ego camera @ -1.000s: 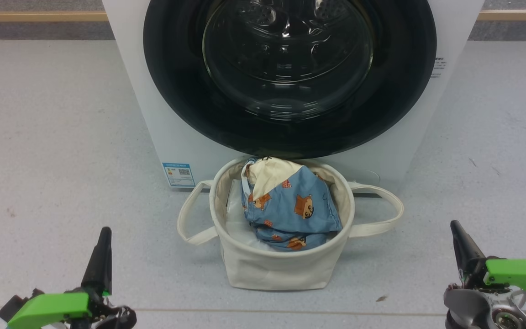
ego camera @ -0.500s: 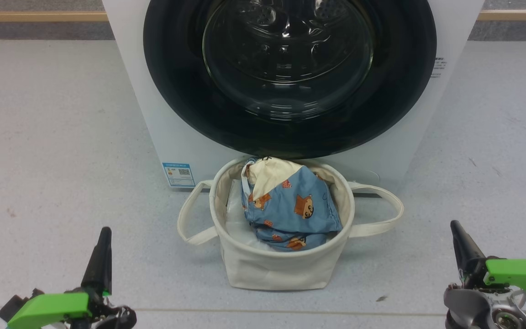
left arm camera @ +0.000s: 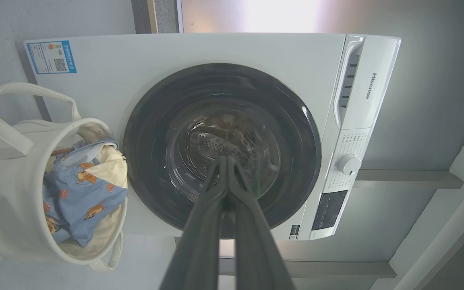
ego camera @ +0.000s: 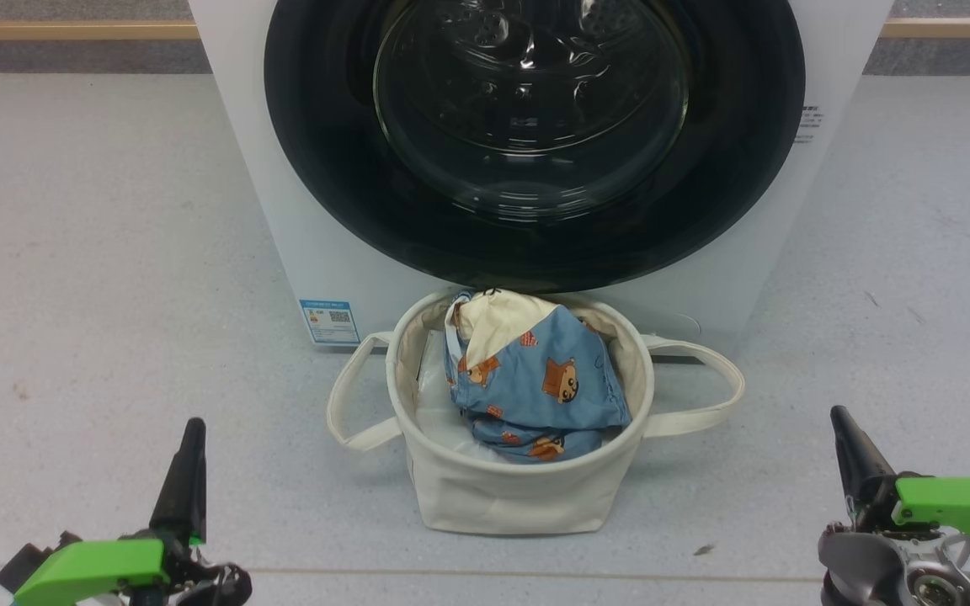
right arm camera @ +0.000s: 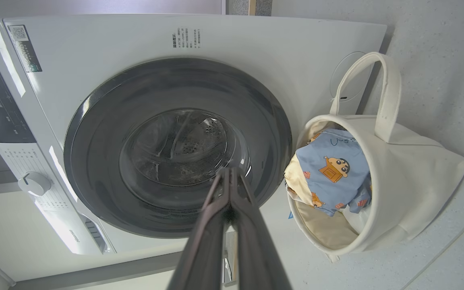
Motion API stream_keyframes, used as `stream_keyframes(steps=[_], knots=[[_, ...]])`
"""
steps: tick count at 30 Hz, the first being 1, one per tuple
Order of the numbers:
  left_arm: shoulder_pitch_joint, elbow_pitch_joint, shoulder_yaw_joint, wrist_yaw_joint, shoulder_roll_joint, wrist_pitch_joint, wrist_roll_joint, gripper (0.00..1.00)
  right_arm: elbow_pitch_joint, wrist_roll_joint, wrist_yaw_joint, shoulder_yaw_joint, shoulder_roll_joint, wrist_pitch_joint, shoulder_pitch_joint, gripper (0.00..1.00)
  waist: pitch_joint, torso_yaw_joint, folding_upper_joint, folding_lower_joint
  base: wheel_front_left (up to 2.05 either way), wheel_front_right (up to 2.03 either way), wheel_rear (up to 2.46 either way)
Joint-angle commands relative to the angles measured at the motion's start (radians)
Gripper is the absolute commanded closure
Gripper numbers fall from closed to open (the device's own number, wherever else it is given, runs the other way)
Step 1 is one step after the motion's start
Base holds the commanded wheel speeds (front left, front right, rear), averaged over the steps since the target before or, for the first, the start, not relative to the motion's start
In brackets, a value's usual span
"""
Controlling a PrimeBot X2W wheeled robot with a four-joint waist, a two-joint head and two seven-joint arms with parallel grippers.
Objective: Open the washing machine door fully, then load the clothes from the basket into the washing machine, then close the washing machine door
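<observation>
Nothing has moved: the washing machine door at 12 o'clock stays closed, the clothes lie in the basket, left hand and right hand pinched narrow, empty; opening hasn't begun.

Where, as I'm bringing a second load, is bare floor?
Bare floor left of the washing machine and basket, ahead of the left gripper; likewise right, ahead of the right gripper. Crowded: basket close before the washing machine door.

Left gripper sits at the head view's lower left, right gripper at lower right; both point up the frame, fingers pressed together.
</observation>
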Motion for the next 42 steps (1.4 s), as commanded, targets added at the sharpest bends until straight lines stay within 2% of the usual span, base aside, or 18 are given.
stream_keyframes(steps=[1,42], knots=[[-0.024,-0.035,0.035,-0.005,0.006,0.007,0.004,1.00,-0.039,0.006,0.000,0.015,-0.026,-0.007,-0.020,1.00,0.000,0.000,0.0000,0.0000,0.00,0.00,0.00],[-0.024,-0.035,0.035,-0.005,0.006,0.007,0.004,1.00,-0.039,0.006,0.000,0.015,-0.026,-0.007,-0.020,1.00,0.000,0.000,0.0000,0.0000,0.00,0.00,0.00]])
